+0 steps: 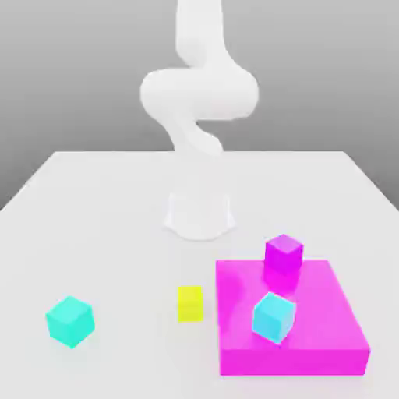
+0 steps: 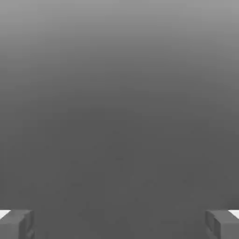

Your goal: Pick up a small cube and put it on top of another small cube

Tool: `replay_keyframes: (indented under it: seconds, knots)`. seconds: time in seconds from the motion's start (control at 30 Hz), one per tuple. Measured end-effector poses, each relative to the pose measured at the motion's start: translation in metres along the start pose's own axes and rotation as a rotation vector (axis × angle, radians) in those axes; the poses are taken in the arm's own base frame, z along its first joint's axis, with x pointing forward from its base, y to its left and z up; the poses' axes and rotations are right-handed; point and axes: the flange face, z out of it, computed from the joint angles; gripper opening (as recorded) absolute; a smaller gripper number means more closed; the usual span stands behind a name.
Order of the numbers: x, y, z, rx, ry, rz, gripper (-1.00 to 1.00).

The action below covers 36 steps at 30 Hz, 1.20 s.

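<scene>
Nearest in the exterior view, a cyan cube (image 1: pixel 70 320) sits alone on the white table (image 1: pixel 101 203) toward the exterior view's left, well apart from a second cyan cube (image 1: pixel 273 316) resting on the magenta slab (image 1: pixel 327 312). A small yellow cube (image 1: pixel 189 302) lies just beside the slab's edge, and a purple cube (image 1: pixel 283 255) stands at the slab's far edge. Beyond them rises the white arm (image 1: pixel 199 93); in the hand view the gripper (image 2: pixel 119 223) is spread wide with nothing between its fingers (image 2: pixel 16 223).

My arm (image 1: pixel 199 93) is plain white, smooth and rounded; my fingertips (image 2: pixel 223 224) are grey, blocky, with white edges.
</scene>
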Motion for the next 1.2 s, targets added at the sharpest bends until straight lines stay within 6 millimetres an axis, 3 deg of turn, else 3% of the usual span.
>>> replay_keyframes:
  seconds: [0.13, 0.27, 0.4, 0.53, 0.67, 0.77, 0.93, 0.97, 1.2]
  knots:
    - [0.012, 0.039, 0.091, -0.15, -0.037, 0.059, 0.0]
    - [0.016, 0.095, 0.169, -0.28, -0.088, 0.124, 0.0]
    - [0.009, 0.163, 0.236, -0.395, -0.152, 0.197, 0.0]
    - [-0.011, 0.237, 0.289, -0.491, -0.23, 0.278, 0.0]
    - [-0.041, 0.318, 0.325, -0.573, -0.311, 0.388, 0.0]
    - [-0.073, 0.358, 0.349, -0.606, -0.376, 0.437, 0.0]
    - [-0.103, 0.388, 0.391, -0.613, -0.389, 0.447, 0.0]
    - [-0.107, 0.392, 0.396, -0.614, -0.39, 0.447, -1.0]
    - [-0.107, 0.392, 0.396, -0.614, -0.39, 0.447, -1.0]
